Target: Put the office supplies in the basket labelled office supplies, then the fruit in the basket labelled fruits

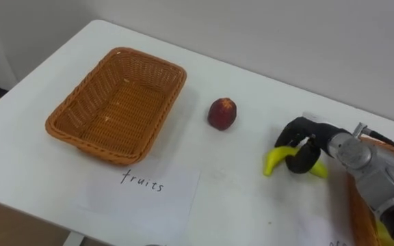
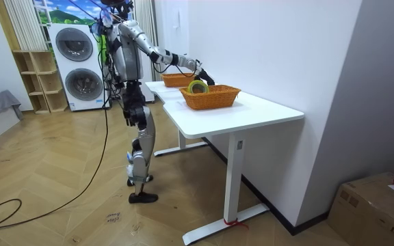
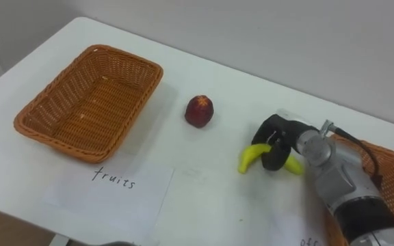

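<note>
While my right hand [image 1: 305, 140] sits at the right of the frame, fingers curled round the banana [image 1: 273, 161] on the white table [image 1: 252, 205], a red fruit [image 1: 222, 113] rests at centre, apart from it. At upper left lies a wicker basket [image 1: 67, 119], a paper label [image 1: 142, 195] just below.

stance: standing at white table [image 2: 252, 113] | right robot hand [image 2: 206, 74]: out between near basket [image 2: 211, 98], far basket [image 2: 175, 80]
</note>
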